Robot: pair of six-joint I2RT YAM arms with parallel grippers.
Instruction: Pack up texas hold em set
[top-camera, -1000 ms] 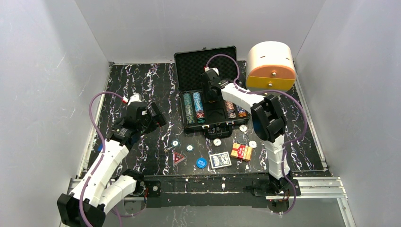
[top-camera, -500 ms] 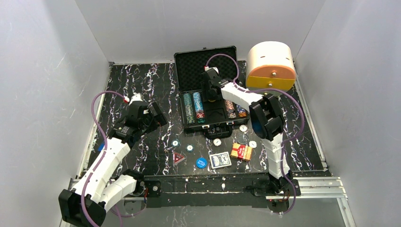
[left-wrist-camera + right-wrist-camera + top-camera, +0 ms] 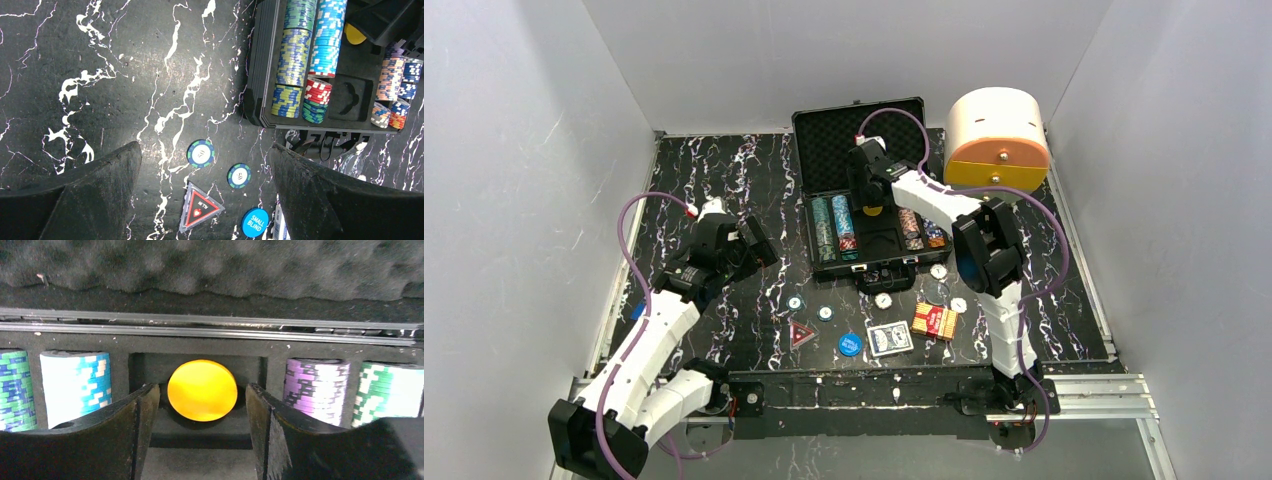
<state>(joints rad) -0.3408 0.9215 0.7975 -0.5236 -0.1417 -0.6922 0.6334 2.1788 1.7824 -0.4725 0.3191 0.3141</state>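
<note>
Since the briefcase is the obvious anchor here, I'll place everything off that. It's lying open on the worktop, foam lid tipped back, chip rows filling the slots on its left side and shorter stacks on its right side.

My right tool is down inside the case at the hinge end of the middle slot. On the right wrist cam its two fingers stand apart with a yellow disc between them, a sliver of gap on either side, so it isn't pinched. The disc lies flat between the turquoise-and-white row and the purple-and-white row.

My left tool is spread wide with nothing in it, hanging above the worktop off the case's left front corner.

Loose on the worktop on the handle side of the case:
- two green-rimmed round buttons
- red triangle
- blue "small blind" button
- blue deck with the red deck just beside it
- a few white buttons closer to the handle

A white-and-orange box stands just right of the lid
</note>
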